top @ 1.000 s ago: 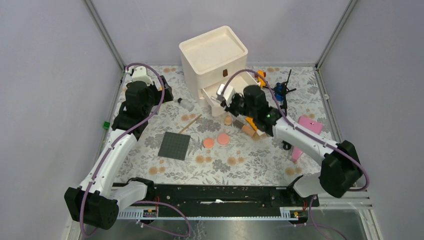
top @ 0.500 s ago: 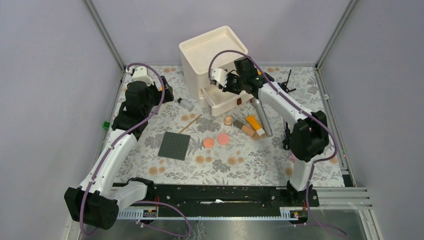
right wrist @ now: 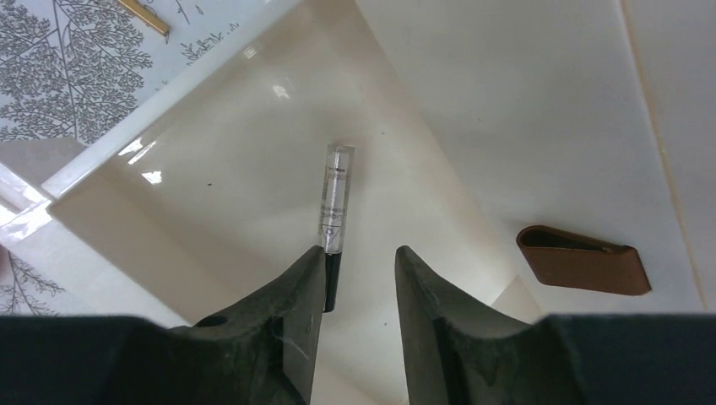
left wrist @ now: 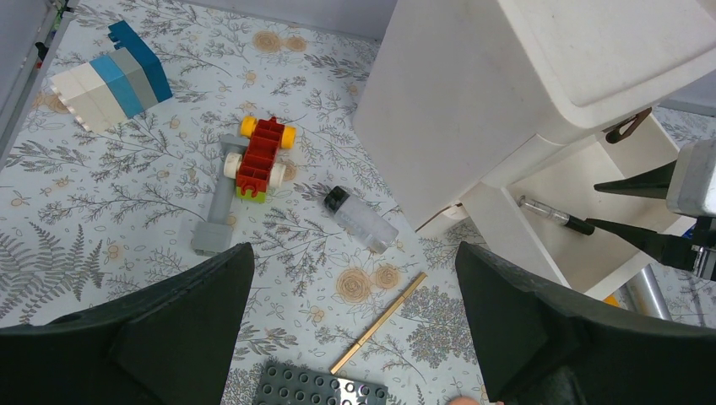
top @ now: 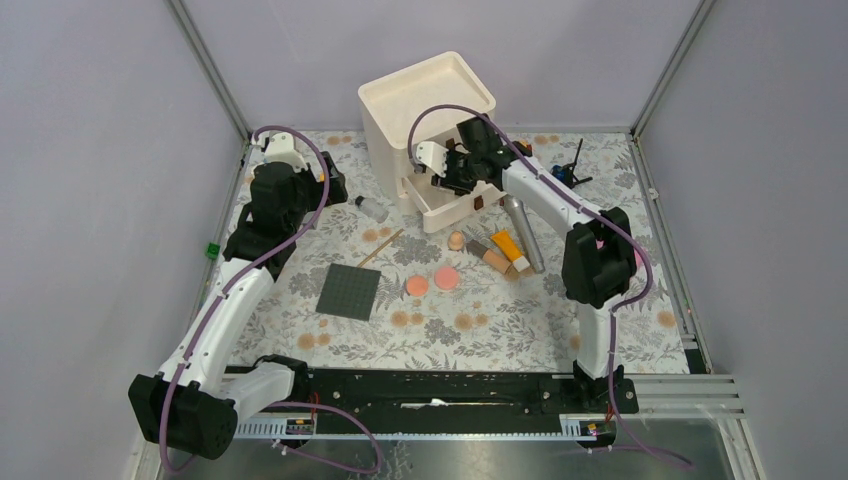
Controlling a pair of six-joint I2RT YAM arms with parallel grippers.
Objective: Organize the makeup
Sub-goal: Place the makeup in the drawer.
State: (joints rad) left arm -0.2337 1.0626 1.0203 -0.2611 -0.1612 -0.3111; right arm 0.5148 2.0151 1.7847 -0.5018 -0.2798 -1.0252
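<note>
My right gripper point(right wrist: 360, 253) hangs open over the pulled-out drawer point(right wrist: 211, 169) of the white cabinet point(top: 427, 100). A thin clear-and-black brush tube point(right wrist: 335, 194) lies on the drawer floor beside the left finger, free of the jaws. In front of the drawer on the table lie a silver-grey tube point(top: 523, 232), an orange tube point(top: 510, 247), a dark-capped beige tube point(top: 487, 255) and two salmon-pink discs point(top: 416, 286). A black-capped clear bottle point(left wrist: 361, 219) and a thin gold stick point(left wrist: 378, 323) lie under my left gripper point(left wrist: 355, 253), which is wide open and holds nothing.
A dark studded baseplate point(top: 350, 291) lies left of the discs. Building-brick toys, a blue-white block point(left wrist: 110, 76) and a red wheeled one point(left wrist: 257, 156), sit at the back left. A black and blue toy point(top: 565, 175) stands back right. A brown handle point(right wrist: 583, 260) sticks out above the drawer.
The right arm swung from the drawer's front to over the drawer. Its jaws then widened, and the thin brush tube now lies loose inside. The left arm has not moved.
</note>
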